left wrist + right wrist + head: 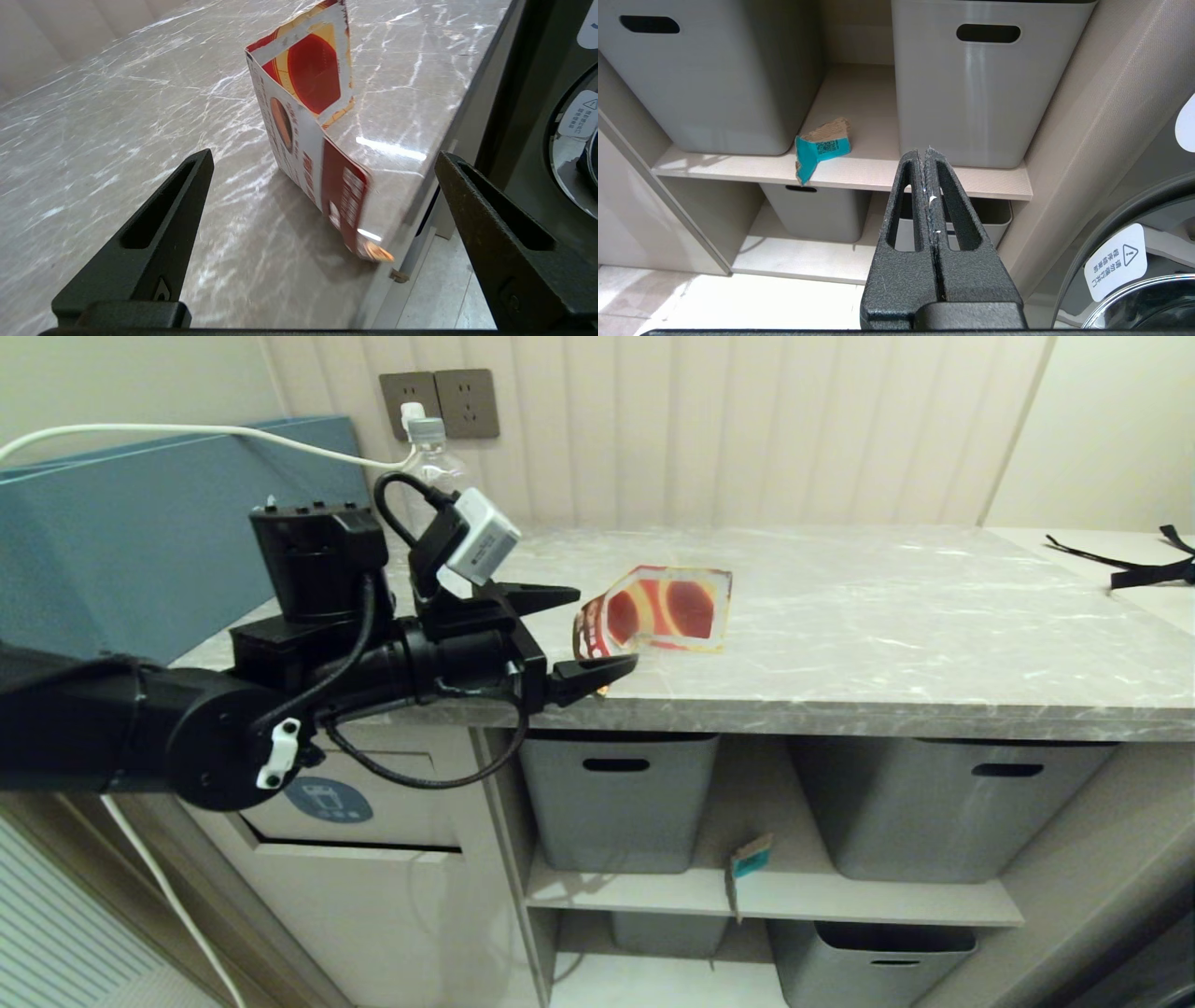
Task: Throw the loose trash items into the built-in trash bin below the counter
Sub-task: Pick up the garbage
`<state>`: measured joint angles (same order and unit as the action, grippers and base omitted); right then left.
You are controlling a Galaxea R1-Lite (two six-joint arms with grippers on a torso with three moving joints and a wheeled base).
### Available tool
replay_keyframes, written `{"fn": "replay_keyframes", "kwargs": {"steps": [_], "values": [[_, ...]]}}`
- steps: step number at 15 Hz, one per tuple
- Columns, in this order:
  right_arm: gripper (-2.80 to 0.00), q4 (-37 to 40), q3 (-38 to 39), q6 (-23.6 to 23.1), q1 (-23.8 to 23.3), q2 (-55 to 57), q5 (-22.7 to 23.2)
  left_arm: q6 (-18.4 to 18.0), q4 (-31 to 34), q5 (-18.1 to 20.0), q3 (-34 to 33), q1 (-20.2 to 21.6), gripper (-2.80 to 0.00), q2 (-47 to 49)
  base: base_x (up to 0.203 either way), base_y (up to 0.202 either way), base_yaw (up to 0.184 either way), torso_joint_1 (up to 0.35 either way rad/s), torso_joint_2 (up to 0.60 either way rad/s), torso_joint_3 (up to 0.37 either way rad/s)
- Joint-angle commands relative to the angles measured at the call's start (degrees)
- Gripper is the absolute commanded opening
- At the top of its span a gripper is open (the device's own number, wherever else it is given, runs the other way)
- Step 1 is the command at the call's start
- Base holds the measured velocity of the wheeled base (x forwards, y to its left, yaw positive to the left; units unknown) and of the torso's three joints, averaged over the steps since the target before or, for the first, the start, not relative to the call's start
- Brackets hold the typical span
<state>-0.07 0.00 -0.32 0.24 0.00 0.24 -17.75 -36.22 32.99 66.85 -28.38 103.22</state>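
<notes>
The red-and-yellow snack wrapper (658, 611) (308, 116) stands crumpled near the front edge of the grey veined counter (887, 616), one corner reaching that edge. My left gripper (602, 627) (324, 157) is open and level, just short of the wrapper's near end, and touches nothing. The clear bottle (431, 457) stands at the back, partly hidden by the arm. A teal paper scrap (752, 857) (822, 149) lies on the shelf edge. The trash bin flap (392, 817) with its blue sticker is below my left arm. My right gripper (926, 151) is shut and empty, low before the shelves.
Grey tubs (616, 798) (943, 803) sit on the shelves under the counter. A black strapped bag (1148, 569) lies at the far right. A teal box (140, 541) stands left of the arm, and a white cable (187, 429) runs to the wall socket.
</notes>
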Motion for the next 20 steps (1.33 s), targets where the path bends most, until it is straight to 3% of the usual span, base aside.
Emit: {"fn": "replay_keyframes", "kwargs": {"steps": [1,3,4,16,18,20], "values": [[-2.8,0.0,0.0,0.0,0.0,-0.1,0.0,-0.1,-0.2,-0.1,2.8,-0.3,0.0,3.2,0.0,0.0,0.0,0.0,0.0,0.0],[-2.8,0.0,0.0,0.0,0.0,-0.1,0.0,-0.1,-0.3,-0.4,4.0,-0.2,0.0,4.0,0.0,0.0,0.0,0.0,0.0,0.0],[-2.8,0.0,0.0,0.0,0.0,-0.1,0.0,0.0,-0.3,-0.6,4.1,-0.2,-2.8,4.0,0.0,0.0,0.0,0.0,0.0,0.0],[-2.8,0.0,0.0,0.0,0.0,-0.1,0.0,1.0,2.6,-0.6,4.9,-1.3,-2.8,0.7,0.0,0.0,0.0,0.0,0.0,0.0],[-2.8,0.0,0.0,0.0,0.0,-0.1,0.0,1.3,7.6,-3.0,3.6,-1.3,-2.8,-4.1,0.0,0.0,0.0,0.0,0.0,0.0],[-2.8,0.0,0.0,0.0,0.0,-0.1,0.0,2.0,12.8,-8.3,1.6,-1.2,-2.8,-11.8,0.0,0.0,0.0,0.0,0.0,0.0]]}}
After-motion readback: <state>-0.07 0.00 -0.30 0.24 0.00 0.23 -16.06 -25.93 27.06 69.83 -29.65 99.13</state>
